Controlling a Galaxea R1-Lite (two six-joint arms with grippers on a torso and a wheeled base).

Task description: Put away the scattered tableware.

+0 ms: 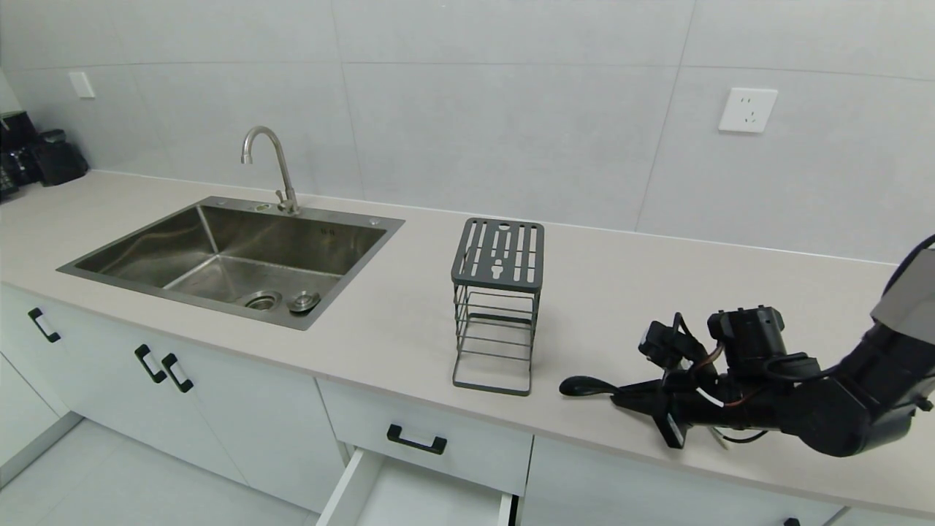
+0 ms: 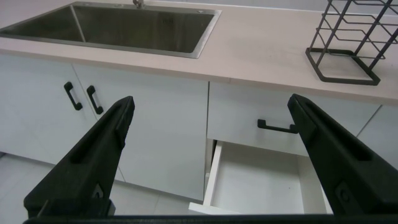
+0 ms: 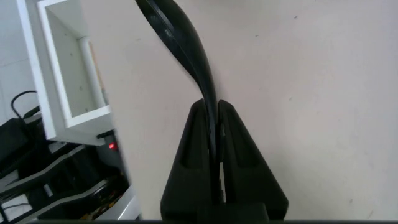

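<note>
Right gripper (image 1: 622,398) clenched on a black utensil (image 1: 584,386), at the front of the countertop (image 1: 409,321); wire rack (image 1: 497,314) near, to its left. Left gripper (image 2: 210,102) jaws spread wide, facing the open drawer (image 2: 261,180).

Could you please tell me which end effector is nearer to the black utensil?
Right. The right end effector is shut on the black utensil at the counter; the left end effector hangs open before the open drawer.

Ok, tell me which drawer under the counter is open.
The lower drawer, below the wire rack: it is pulled out, its white inside showing. The drawer above it, with the black handle, is shut.
</note>
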